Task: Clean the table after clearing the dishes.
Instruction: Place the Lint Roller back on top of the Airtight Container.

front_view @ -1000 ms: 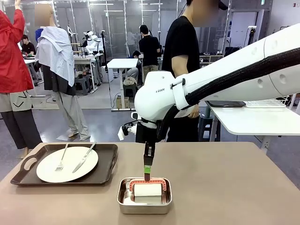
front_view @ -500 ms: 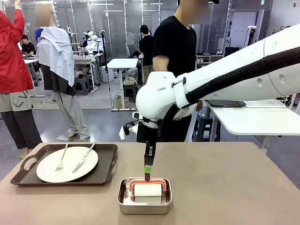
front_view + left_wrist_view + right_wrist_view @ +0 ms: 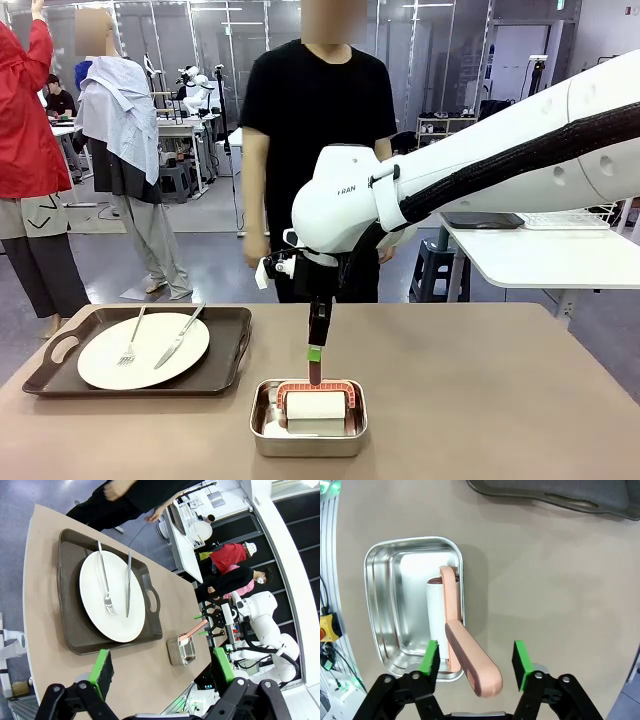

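A white plate (image 3: 143,350) with fork (image 3: 131,338) and knife (image 3: 180,336) lies on a dark brown tray (image 3: 232,330) at the left of the beige table (image 3: 480,400). My right gripper (image 3: 315,365) hangs fingers-down just above the steel pan (image 3: 308,438). In the right wrist view the right gripper (image 3: 475,659) is open, and the roller's pink handle (image 3: 470,662) stands loose between its green pads. The white roller (image 3: 435,610) rests in the pan (image 3: 385,580). My left gripper (image 3: 161,667) is open and holds nothing, pointing nearly level toward the plate (image 3: 120,627) and tray (image 3: 70,625).
A person in black (image 3: 318,130) stands at the table's far edge, behind my right arm. The right half of the table is bare. A white side table (image 3: 540,255) stands beyond the right corner.
My right gripper has opened and let go of the roller's handle. The person has walked left to stand behind the middle of the table. The left arm has not moved.
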Motion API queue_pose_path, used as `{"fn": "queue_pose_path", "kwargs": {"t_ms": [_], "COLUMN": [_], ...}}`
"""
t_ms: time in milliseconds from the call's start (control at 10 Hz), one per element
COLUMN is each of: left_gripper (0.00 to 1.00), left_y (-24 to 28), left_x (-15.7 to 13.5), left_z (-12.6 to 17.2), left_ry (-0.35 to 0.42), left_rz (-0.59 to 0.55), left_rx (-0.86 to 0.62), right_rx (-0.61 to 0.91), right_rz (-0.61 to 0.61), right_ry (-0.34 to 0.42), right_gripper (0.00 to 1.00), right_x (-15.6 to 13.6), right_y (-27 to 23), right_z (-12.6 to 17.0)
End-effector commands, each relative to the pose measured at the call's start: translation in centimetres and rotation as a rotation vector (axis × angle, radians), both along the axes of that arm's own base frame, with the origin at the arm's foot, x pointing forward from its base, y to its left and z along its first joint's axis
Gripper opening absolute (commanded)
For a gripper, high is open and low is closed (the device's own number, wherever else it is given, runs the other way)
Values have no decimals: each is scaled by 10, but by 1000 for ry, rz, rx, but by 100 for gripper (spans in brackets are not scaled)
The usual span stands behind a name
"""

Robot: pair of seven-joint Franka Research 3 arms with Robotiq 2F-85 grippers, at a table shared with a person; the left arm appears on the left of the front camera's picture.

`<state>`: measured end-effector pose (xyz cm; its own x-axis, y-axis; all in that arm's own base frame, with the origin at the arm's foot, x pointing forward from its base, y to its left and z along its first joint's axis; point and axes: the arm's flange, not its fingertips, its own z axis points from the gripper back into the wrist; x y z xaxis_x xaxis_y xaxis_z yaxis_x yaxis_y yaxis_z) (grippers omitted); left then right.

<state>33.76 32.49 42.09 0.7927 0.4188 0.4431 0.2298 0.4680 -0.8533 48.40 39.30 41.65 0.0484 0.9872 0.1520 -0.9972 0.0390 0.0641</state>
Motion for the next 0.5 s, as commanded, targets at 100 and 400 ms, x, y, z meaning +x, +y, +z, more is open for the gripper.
{"fn": "queue_pose_path", "kwargs": {"t_ms": [100,400], "left_gripper": [100,100], "left_y": [1,1], "left_x": [-3,-3], "left_z": [1,1], "left_ry": [-15,-15], "left_rz": [-7,-7], "left_rx": [0,0], "right_rx": [1,1], "right_rz": [-2,-6], "right_ry": [-39,-43], "right_gripper": [100,100], "right_x": [-7,-6], "right_y": [-7,-8], "right_z": [6,9]}}
